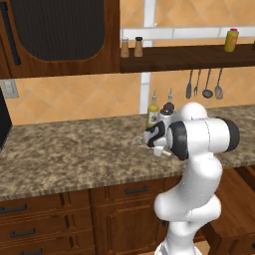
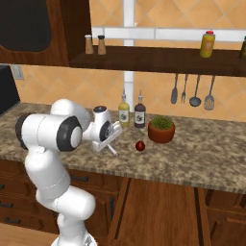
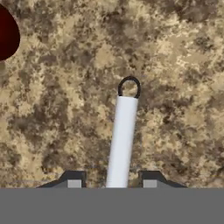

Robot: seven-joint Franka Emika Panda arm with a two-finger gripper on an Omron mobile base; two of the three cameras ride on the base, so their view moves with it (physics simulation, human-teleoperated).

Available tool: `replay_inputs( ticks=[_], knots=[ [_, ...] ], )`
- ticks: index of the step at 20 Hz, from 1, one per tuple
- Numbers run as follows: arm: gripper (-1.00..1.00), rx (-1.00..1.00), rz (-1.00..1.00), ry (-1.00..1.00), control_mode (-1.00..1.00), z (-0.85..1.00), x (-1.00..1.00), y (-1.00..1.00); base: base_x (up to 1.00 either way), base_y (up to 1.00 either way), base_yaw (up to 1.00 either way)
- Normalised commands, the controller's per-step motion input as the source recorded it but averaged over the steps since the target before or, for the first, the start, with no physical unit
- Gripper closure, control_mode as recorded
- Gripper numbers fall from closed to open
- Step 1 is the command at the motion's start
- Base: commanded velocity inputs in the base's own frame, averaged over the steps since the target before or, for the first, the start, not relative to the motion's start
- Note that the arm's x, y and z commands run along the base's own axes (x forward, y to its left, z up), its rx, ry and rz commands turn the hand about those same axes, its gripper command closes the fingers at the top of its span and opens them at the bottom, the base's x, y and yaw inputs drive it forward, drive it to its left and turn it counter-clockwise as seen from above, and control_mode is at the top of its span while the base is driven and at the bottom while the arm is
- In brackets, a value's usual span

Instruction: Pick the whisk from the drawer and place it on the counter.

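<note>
The whisk's slim pale handle [image 3: 122, 140], ending in a small dark ring, points down at the speckled granite counter [image 3: 175, 65]. It runs out from between my gripper's [image 3: 111, 180] two dark fingertips, and its wire loops show left of the gripper in the left base view. In the right base view the gripper [image 2: 109, 143] hangs just over the counter [image 2: 202, 158] with the whisk handle [image 2: 113, 151] slanting down to the slab. The gripper is open around the whisk. The drawer [image 2: 158, 206] stands pulled out below the counter edge, right of the arm, its wood floor bare where it shows.
A small dark red ball [image 2: 140, 145] lies just right of the gripper, and a potted plant [image 2: 161, 129] and two bottles [image 2: 124, 111] stand behind it. Utensils [image 2: 194, 91] hang on the wall. The dark red ball [image 3: 6, 33] shows top left in the hand view.
</note>
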Motion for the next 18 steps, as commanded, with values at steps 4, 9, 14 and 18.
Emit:
replay_inputs(
  ticks=[4,9,14,18],
  knots=[
    [-1.0,0.0,-0.05,-0.1,-1.0,1.0,-0.74,0.15,0.0,0.0,0.0],
    [-1.0,0.0,0.0,-0.3,-1.0,1.0,-1.0,0.09,0.0,0.0,0.0],
    [-1.0,0.1,0.0,-0.64,-1.0,1.0,-1.0,-0.31,0.0,0.0,0.0],
    [-1.0,0.17,0.0,-0.62,-1.0,1.0,-1.0,-0.37,0.0,0.0,0.0]
  ],
)
